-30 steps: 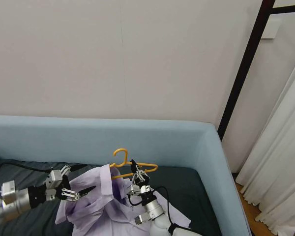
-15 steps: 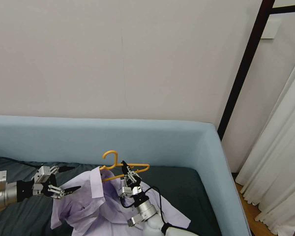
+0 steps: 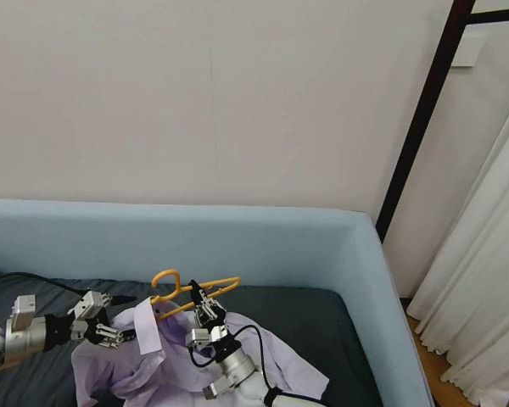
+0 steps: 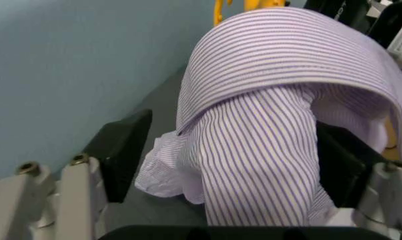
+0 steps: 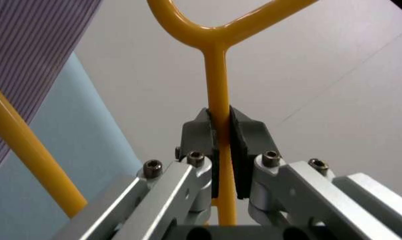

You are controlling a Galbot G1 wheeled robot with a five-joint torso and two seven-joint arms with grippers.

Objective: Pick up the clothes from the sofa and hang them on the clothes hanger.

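Shirt [image 3: 110,370], one hanger [image 3: 221,285], left gripper [image 3: 121,332], right gripper [image 3: 205,298]

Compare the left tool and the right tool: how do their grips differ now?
The right tool is shut on a shoulder of the yellow hanger; the left tool is open, its fingers straddling the striped shirt. The right tool points upward, the left tool sideways. Both are at the shirt.

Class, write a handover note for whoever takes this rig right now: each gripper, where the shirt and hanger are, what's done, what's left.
Right gripper: jaws shut on a shoulder of the orange hanger, above the sofa seat.
Left gripper: jaws open, straddling a fold of the striped shirt.
Shirt: heaped on the sofa, collar up against the hanger.
Done: hanger gripped.
Left: get the shirt properly onto the hanger.
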